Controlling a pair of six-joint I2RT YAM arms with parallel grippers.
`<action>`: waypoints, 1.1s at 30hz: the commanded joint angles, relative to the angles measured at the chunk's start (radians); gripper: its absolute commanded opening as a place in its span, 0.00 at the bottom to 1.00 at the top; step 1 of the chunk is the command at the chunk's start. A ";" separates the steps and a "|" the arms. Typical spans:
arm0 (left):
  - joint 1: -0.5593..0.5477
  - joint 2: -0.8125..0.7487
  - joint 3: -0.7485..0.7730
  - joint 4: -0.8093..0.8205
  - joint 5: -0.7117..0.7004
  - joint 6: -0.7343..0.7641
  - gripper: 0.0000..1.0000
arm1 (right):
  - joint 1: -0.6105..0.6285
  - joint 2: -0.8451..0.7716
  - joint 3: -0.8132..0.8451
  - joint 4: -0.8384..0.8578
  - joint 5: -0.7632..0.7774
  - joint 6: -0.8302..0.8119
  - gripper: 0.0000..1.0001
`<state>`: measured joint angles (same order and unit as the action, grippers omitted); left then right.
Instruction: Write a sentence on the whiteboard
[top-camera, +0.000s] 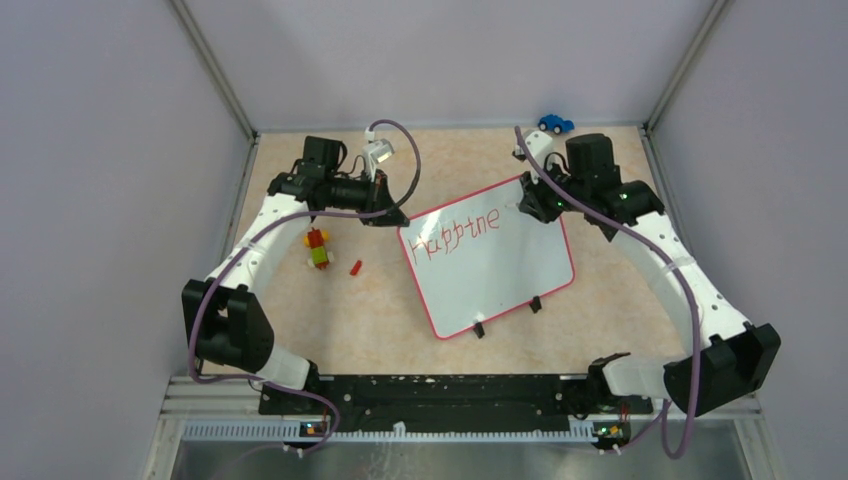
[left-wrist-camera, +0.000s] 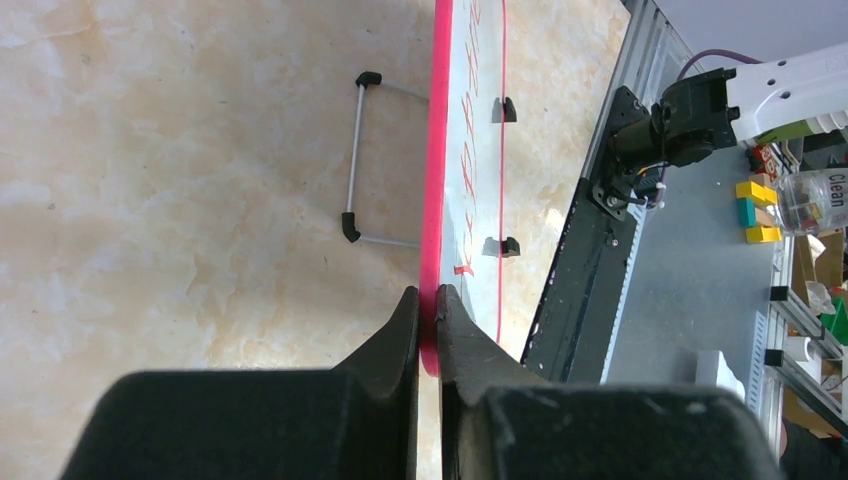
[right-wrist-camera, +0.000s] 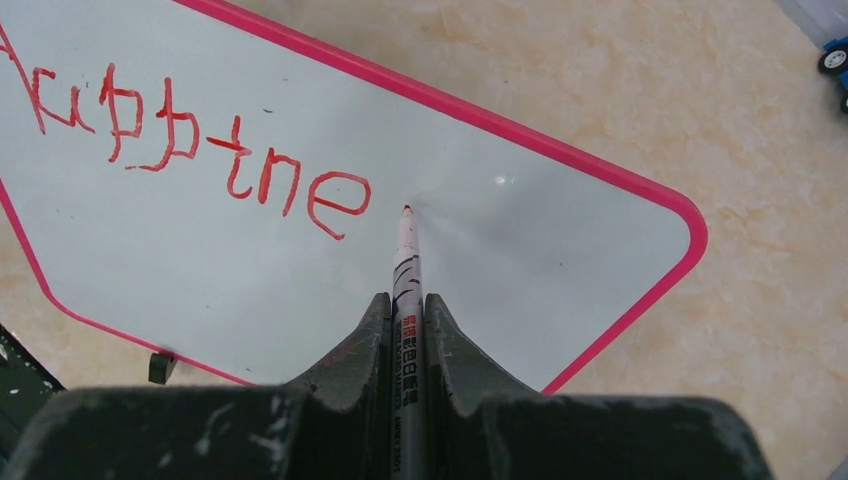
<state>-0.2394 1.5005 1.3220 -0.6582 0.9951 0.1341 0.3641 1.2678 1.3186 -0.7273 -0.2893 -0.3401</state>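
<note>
Right pincer (right-wrist-camera: 407, 305) clamps marker (right-wrist-camera: 405, 250), left pincer (left-wrist-camera: 428, 300) whiteboard (left-wrist-camera: 435, 150); sentence (right-wrist-camera: 232, 148) cropped.

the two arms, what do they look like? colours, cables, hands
Both the left arm and the right arm have white curved links between bulky black joint housings, with a purple cable looping along each. The left hand and right hand have matte black wedge-shaped fingers tapering to the tips; the right one's show whitish scuffs.
</note>
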 joint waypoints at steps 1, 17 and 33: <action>-0.037 0.000 -0.022 -0.046 0.002 0.025 0.00 | -0.008 0.020 0.032 0.025 -0.005 -0.007 0.00; -0.037 -0.003 -0.021 -0.046 -0.005 0.027 0.00 | -0.004 0.050 0.050 0.039 -0.052 0.011 0.00; -0.036 0.006 -0.018 -0.046 -0.004 0.027 0.00 | 0.009 0.005 -0.030 0.016 -0.045 -0.009 0.00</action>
<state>-0.2401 1.5005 1.3220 -0.6579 0.9848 0.1341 0.3664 1.3006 1.3079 -0.7223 -0.3313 -0.3386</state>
